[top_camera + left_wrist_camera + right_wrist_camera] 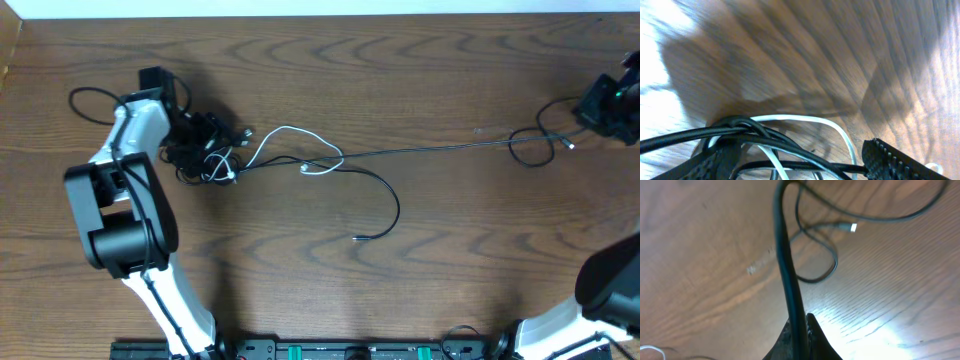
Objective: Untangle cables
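The cables sit mostly on the left half of the desk, bunched in a knot beside the left arm. From it 1 black cable runs nearly straight across to the far right.

The right pincer is closed tight on that black cable, which rises out from between its fingers. Beyond the grip the cable's free end loops on the wood and finishes in a small plug.

The left pincer is spread wide and low in the knot. Black strands and the white cable lie across and between its 2 fingers, and nothing looks clamped.

A second black cable curls loose toward the middle of the desk.

My read is that the risk lies in the taut line:
- With the left side not gripping, more pull from the right would likely drag the whole knot across the desk, or cinch it tighter, rather than drawing 1 strand free
- If the left pincer closes where it is, it could catch several strands at once, white among them, and lock the tangle
- The thin cable may also slip out of the right grip under load
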